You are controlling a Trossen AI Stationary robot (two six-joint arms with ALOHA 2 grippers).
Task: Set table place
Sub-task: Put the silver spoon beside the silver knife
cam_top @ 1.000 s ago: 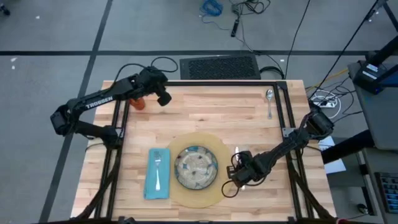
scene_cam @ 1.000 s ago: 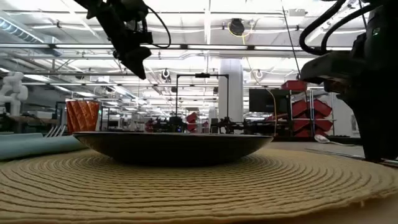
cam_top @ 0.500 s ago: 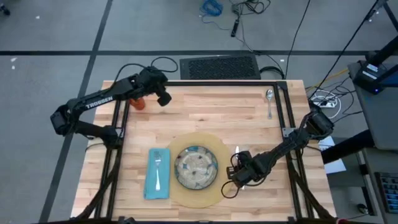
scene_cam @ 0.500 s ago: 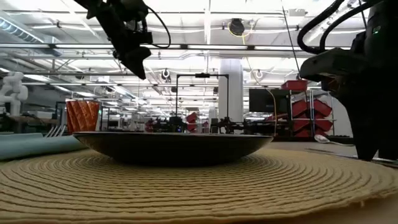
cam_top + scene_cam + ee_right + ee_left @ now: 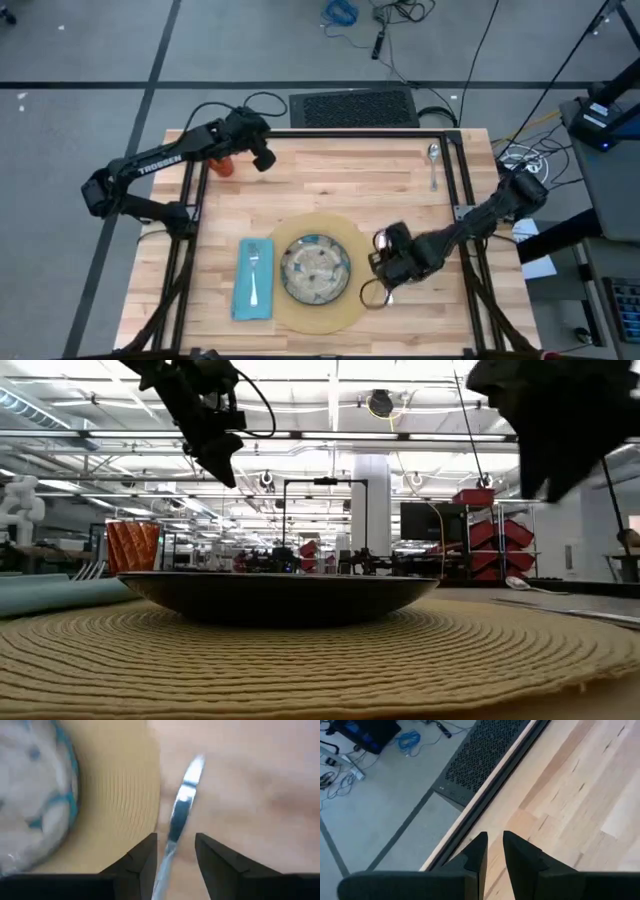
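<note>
— Silver knife: where is it?
— On the table, just beside the tan mat, below the parted fingers of the right gripper, released.
— And the left gripper?
— Near the table's far edge by the orange cup, fingers nearly closed on nothing.

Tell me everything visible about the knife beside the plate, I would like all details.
The knife is slim, shiny and silver, apparently metal. It lies flat on the table, just off the edge of the round tan mat, on the side away from the napkin. The right gripper is open above it, a finger on each side of the handle end. They do not touch it. The handle is partly hidden.
</note>
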